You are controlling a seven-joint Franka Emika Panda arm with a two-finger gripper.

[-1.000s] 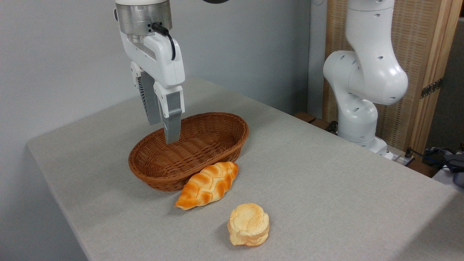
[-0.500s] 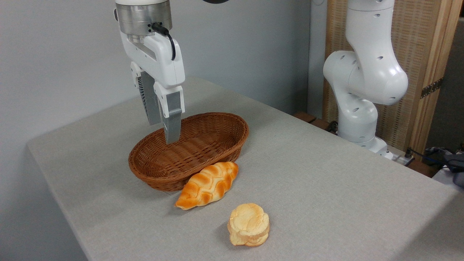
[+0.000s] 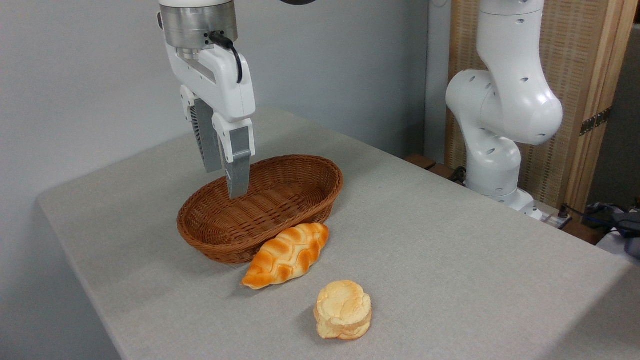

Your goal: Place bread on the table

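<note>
- The gripper point(image 3: 225, 182) hangs above the left part of the basket point(image 3: 300, 172), its two fingers point(image 3: 238, 175) pointing down with a wide gap between them, holding nothing.
- One brown oval wicker basket, with nothing visible inside.
- One braided loaf point(image 3: 286, 255) lies on the cloth, touching the basket's front wall.
- One bread point(image 3: 343, 309), small and round, sits on the table point(image 3: 450, 250) near the loaf, toward the front edge.
- The table wears grey-beige cloth; a grey wall point(image 3: 75, 75) stands behind, and a woven wooden screen point(image 3: 585, 75) at right.
</note>
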